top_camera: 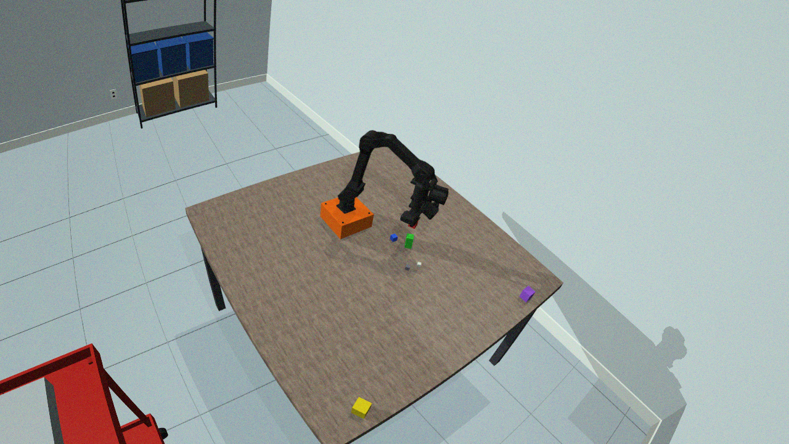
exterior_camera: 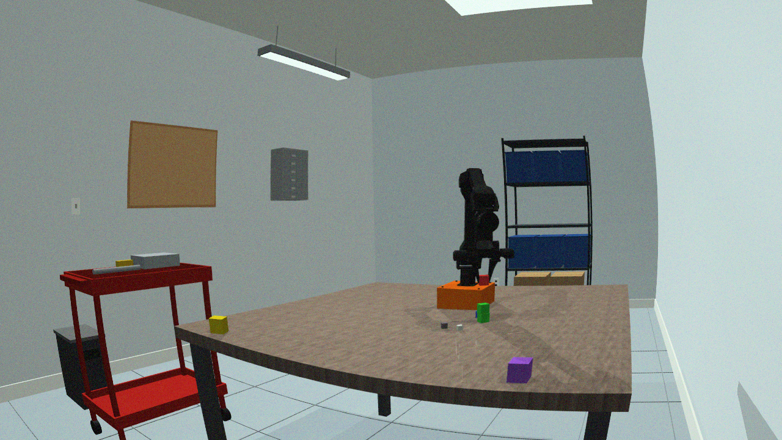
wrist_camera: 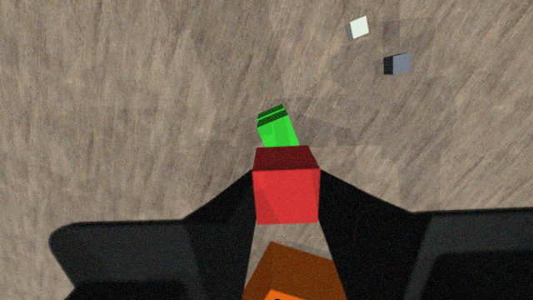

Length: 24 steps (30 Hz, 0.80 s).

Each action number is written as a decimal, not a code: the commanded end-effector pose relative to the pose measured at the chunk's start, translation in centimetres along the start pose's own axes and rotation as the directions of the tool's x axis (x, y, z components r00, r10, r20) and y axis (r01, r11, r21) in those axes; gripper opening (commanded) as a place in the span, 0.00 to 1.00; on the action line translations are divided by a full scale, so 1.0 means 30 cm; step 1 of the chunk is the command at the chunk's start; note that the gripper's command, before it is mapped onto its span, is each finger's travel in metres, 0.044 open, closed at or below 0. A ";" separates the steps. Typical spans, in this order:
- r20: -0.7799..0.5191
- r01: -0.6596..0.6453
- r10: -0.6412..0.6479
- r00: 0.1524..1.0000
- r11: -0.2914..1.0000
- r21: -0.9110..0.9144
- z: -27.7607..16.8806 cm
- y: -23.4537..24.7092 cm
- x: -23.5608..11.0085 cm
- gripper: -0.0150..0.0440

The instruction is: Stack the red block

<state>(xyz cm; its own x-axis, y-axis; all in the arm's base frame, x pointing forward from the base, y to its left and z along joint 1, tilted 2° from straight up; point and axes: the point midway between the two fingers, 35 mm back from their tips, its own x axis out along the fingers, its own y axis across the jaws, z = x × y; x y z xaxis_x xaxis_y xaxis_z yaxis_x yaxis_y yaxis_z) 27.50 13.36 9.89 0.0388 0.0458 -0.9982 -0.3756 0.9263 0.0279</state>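
My gripper (wrist_camera: 283,175) is shut on the red block (top_camera: 413,224) (exterior_camera: 484,279) (wrist_camera: 286,196), one finger on each side of it. The red block is up in the air, well above the table. The green tower (top_camera: 409,241) (exterior_camera: 483,313) (wrist_camera: 277,129) stands upright on the table, two blocks high. In the wrist view the tower shows just beyond the red block, turned a little relative to it, and the red block hides its near part. In the exterior view the red block hangs higher than the tower's top, with a gap between them.
A small blue block (top_camera: 393,237) (exterior_camera: 476,314) lies beside the tower. Small white (top_camera: 419,264) (exterior_camera: 459,327) (wrist_camera: 360,27) and dark grey (top_camera: 407,267) (exterior_camera: 443,325) (wrist_camera: 397,63) cubes lie near it. Purple (top_camera: 526,293) (exterior_camera: 519,370) and yellow (top_camera: 361,407) (exterior_camera: 218,324) blocks lie near table edges.
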 end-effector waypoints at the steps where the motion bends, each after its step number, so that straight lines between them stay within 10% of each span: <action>1: -0.002 0.003 -0.003 1.000 1.000 0.007 0.006 0.005 0.048 0.25; 24: -0.003 0.003 -0.003 1.000 1.000 0.007 0.003 0.005 0.197 0.25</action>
<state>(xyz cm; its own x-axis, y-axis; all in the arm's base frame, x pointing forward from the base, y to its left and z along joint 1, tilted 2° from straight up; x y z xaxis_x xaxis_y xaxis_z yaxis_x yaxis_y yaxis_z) 27.74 13.82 4.20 0.0366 0.0451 -0.9983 -0.3723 0.9277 0.0282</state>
